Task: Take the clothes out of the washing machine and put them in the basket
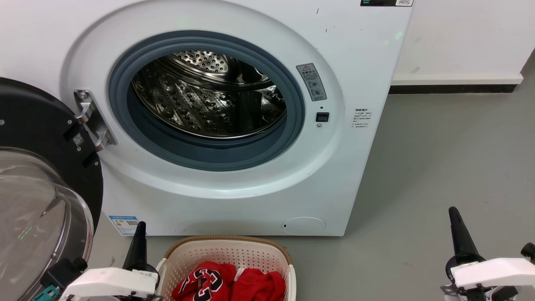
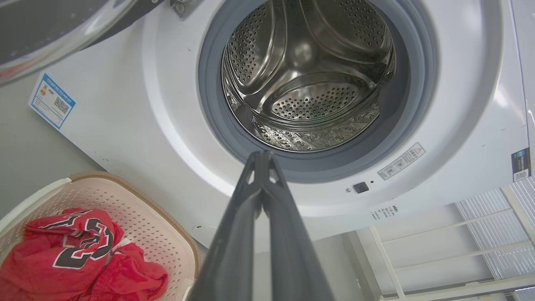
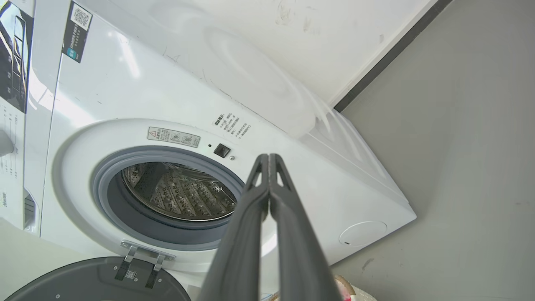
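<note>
- Head view: the washing machine (image 1: 355,125) has its door (image 1: 37,121) hanging open at left. The clothes (image 1: 255,288) lie in the basket (image 1: 228,253) on the floor (image 1: 439,159) before it. The left gripper (image 1: 141,229) is just beside the basket, the right gripper (image 1: 454,215) well apart.
- Left wrist view: the left gripper's fingers (image 2: 234,251) meet at their tips, holding nothing, before the drum (image 2: 309,83).
- Right wrist view: the right gripper's fingers (image 3: 238,251) are likewise pressed together, empty.

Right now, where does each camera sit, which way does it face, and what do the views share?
Head view: on the head, facing forward and down at washing machine, basket and clothes; left gripper lower left, right gripper lower right.
Left wrist view: along the shut left gripper into the drum; basket lower left.
Right wrist view: along the shut right gripper at the washing machine's front.
All share the drum.
</note>
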Robot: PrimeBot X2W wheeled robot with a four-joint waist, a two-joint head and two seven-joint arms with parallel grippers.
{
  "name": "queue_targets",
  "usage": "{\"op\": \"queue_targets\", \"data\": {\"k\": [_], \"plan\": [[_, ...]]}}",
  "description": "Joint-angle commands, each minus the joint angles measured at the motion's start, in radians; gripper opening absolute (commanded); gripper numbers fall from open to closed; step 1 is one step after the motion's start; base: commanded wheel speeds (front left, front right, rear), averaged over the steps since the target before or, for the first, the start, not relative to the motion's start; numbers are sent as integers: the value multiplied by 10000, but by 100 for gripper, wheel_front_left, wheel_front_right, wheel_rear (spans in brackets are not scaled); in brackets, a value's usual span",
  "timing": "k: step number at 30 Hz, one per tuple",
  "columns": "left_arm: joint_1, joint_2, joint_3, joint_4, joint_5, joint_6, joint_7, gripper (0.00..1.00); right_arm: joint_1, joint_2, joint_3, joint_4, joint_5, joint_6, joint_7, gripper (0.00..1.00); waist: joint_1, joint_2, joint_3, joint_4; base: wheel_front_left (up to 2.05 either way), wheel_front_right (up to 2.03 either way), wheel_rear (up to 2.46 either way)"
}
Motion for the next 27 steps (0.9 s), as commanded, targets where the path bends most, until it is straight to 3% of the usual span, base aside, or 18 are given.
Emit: {"op": "queue_targets", "data": {"k": [1,27], "plan": [[-237,19,57,-41,-348,-41,81,0,-261,-63,-24,-18,371,-1,72,0,0,0,4,3,0,0,0],[-666,-35,169,205,-3065,-190,741,0,-711,-65,-72,364,3236,-2,740,0,0,0,64,40,0,0,0]]}}
